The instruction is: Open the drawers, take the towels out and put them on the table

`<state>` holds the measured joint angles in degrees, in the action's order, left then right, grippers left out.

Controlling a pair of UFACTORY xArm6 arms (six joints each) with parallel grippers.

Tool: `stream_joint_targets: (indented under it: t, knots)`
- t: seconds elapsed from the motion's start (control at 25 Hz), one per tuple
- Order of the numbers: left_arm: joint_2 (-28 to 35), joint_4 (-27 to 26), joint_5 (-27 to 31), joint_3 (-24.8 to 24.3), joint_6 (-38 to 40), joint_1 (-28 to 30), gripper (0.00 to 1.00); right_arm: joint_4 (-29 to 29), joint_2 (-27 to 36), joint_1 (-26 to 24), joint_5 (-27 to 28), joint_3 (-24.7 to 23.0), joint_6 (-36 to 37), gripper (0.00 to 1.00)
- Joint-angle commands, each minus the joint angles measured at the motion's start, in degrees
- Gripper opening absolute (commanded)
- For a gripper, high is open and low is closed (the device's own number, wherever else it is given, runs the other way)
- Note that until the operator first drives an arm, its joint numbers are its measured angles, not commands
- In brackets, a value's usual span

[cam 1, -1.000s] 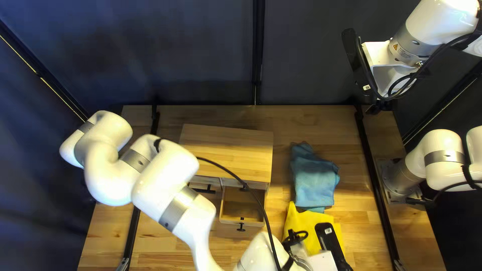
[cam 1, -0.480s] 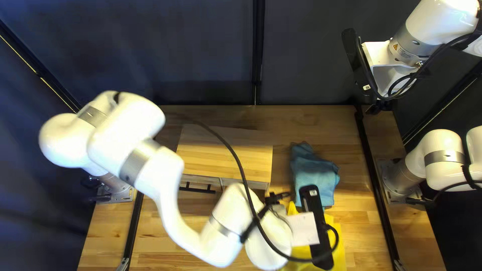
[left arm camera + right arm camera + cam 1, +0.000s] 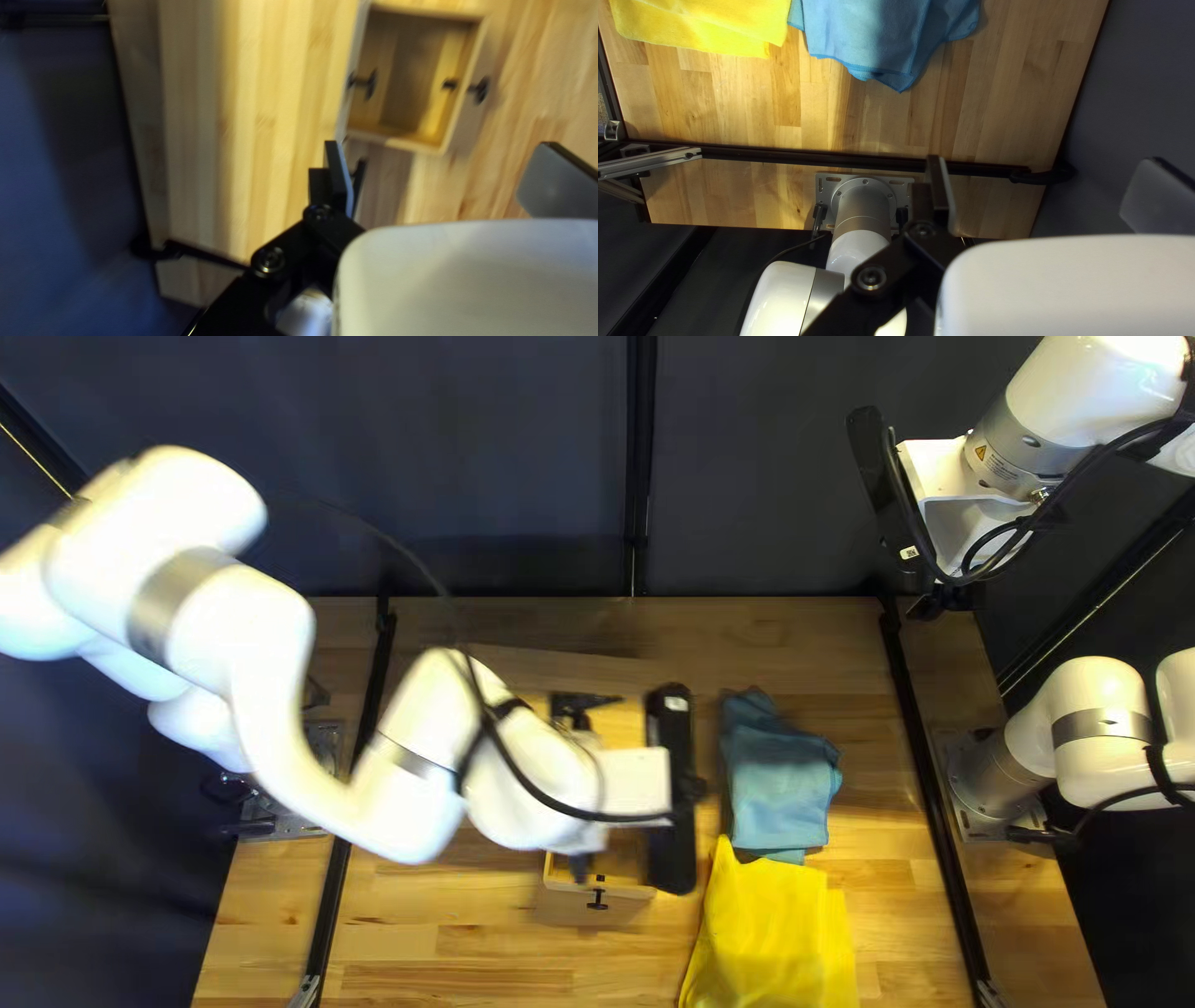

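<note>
A wooden drawer cabinet stands mid-table, largely covered by my left arm. Its right drawer is pulled out; in the left wrist view the drawer looks empty. My left gripper hovers over the cabinet's right end, open and holding nothing. To the right of the cabinet a blue towel lies crumpled on the table. A yellow towel lies flat just nearer than it. My right gripper is raised at the right side, open and empty, looking down on both towels.
The wooden table has black rails along its left and right sides. My right arm's base is bolted beyond the right rail. A dark curtain hangs behind the far edge.
My left arm has swung from the near edge, over the yellow towel, back toward the cabinet; the yellow towel now lies uncovered. The right arm and both towels have not moved.
</note>
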<state>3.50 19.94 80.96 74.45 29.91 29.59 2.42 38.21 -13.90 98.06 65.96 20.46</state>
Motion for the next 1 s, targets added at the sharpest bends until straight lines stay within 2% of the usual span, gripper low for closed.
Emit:
stream_joint_targets:
  t: [0.04, 0.4, 0.88, 0.96, 1.0]
  knots:
    - [1.2, -1.5, -3.1, -5.5, 2.7, 1.9, 1.00, 0.0, 0.0, 0.0, 0.0, 0.0, 0.0, 1.00]
    - [-0.3, -6.9, -9.8, -13.2, 7.4, 8.9, 1.00, 0.0, 0.0, 0.0, 0.0, 0.0, 0.0, 1.00]
    - [-1.9, -7.7, -11.0, -13.2, 8.3, 9.8, 1.00, 0.0, 0.0, 0.0, 0.0, 0.0, 0.0, 1.00]
    - [-3.8, -7.0, -13.0, -13.1, 9.5, 10.9, 0.91, 0.0, 0.0, 0.0, 0.0, 0.0, 0.0, 1.00]
    - [-4.1, -6.9, -14.0, -13.6, 9.6, 11.4, 0.92, 0.0, 0.0, 0.0, 0.0, 0.0, 0.0, 1.00]
